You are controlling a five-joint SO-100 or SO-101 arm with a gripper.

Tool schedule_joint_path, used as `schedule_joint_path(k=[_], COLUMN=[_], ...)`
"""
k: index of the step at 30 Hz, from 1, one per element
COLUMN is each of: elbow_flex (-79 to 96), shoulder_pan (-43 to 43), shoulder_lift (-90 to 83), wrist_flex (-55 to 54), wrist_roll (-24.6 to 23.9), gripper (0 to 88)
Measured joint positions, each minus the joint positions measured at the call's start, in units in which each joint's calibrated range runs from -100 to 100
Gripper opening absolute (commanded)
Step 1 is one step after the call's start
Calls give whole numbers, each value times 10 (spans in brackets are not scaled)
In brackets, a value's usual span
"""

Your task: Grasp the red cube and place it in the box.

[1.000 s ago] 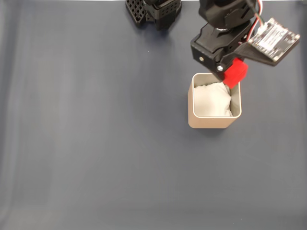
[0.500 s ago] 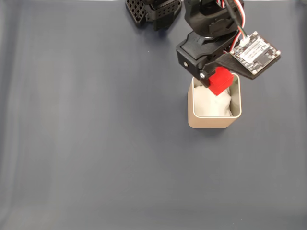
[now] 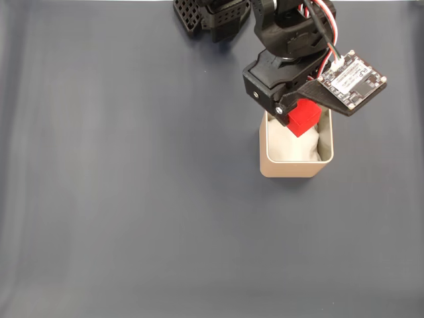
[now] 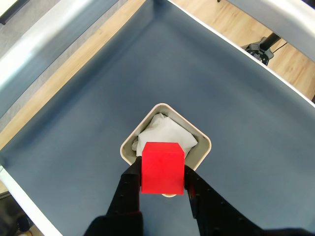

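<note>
The red cube (image 3: 303, 118) hangs over the rear part of the beige box (image 3: 295, 169), clamped between the two black fingers of my gripper (image 3: 298, 119). In the wrist view the red cube (image 4: 162, 167) sits between the fingers (image 4: 129, 184) above the near rim of the box (image 4: 204, 145), whose white padding (image 4: 165, 132) shows behind it. The cube is above the opening and not resting on the padding. The black arm comes down from the top of the fixed view and hides the box's rear rim.
A dark blue-grey mat (image 3: 132, 199) covers the table. The arm's black base (image 3: 212, 16) stands at the top edge of the fixed view. In the wrist view the mat's edges, a pale frame (image 4: 39, 44) and wooden floor (image 4: 295, 64) lie beyond.
The gripper has carried the red cube leftward, from over the box's rear right corner to over its rear middle. The box has stayed put.
</note>
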Motion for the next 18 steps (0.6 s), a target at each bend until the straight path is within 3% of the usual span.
schedule_joint_path(k=[18], elbow_flex=[-1], shoulder_pan=[0], shoulder_lift=[21], wrist_flex=[-10], wrist_roll=[3], gripper=[89])
